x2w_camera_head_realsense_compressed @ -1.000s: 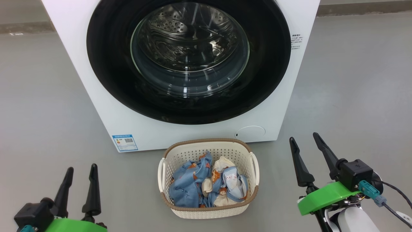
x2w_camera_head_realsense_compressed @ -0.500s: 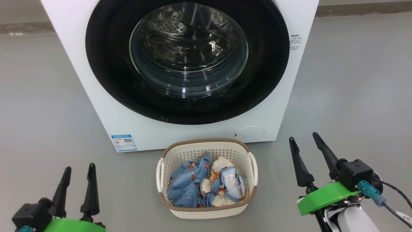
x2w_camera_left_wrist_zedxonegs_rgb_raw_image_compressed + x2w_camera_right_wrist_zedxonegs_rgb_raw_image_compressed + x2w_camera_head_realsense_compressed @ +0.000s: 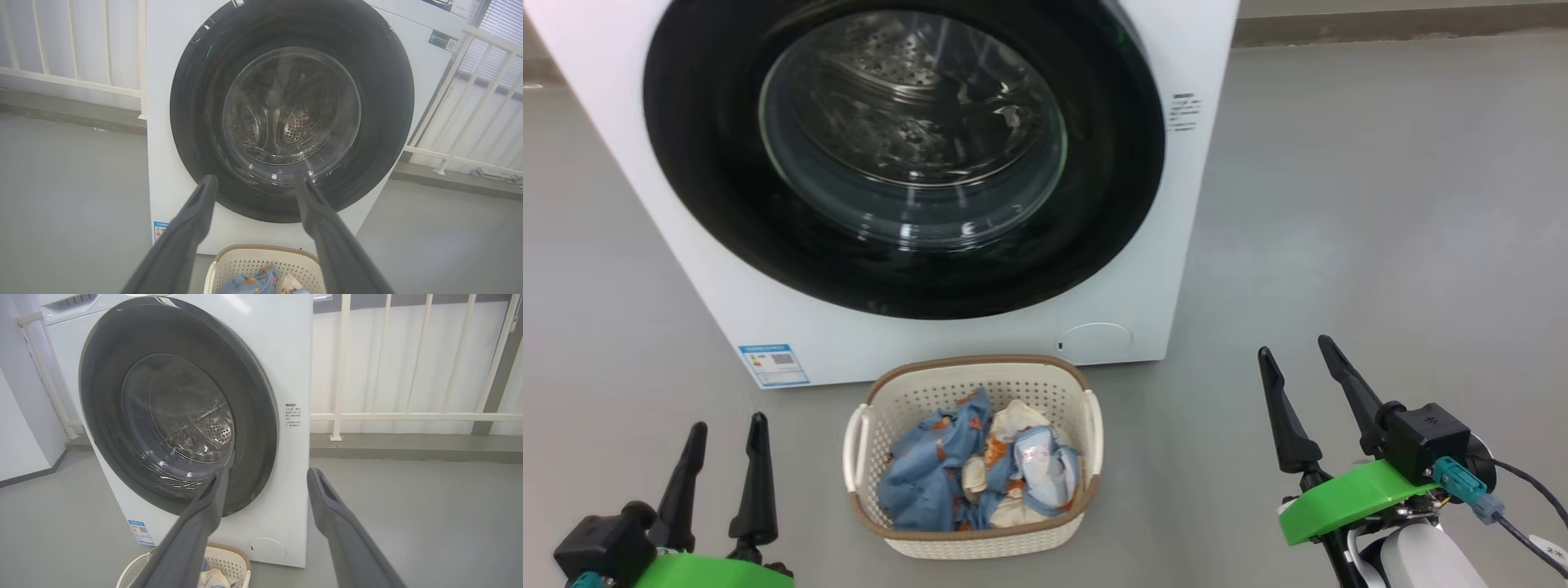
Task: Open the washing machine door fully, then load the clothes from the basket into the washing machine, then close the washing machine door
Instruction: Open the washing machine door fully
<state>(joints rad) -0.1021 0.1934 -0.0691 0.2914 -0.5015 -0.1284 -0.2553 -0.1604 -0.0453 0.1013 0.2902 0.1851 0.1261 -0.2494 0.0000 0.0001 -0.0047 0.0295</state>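
The white washing machine (image 3: 1168,269) stands ahead on the floor, its round black door (image 3: 703,220) shut flat against the front, the steel drum showing through the glass. Right in front of it sits the cream basket (image 3: 968,545) with a brown rim, holding the light blue and cream clothes (image 3: 931,478). My left gripper (image 3: 727,425) is open at the lower left, well short of the basket. At the lower right my right gripper (image 3: 1294,347) is open and holds nothing. The door (image 3: 388,102) fills the left wrist view beyond the open fingers (image 3: 192,228), and the door (image 3: 261,428) appears at an angle in the right wrist view.
Bare grey floor (image 3: 1380,204) spreads to the right of the machine. A white railing (image 3: 408,415) runs along the wall behind it, and another railing (image 3: 73,79) stands to the left. A blue label sticker (image 3: 774,365) marks the machine's lower left corner.
The whole head view has shifted: machine and basket now sit further left in the picture, so the camera turned right. Both grippers keep their places and stay open.
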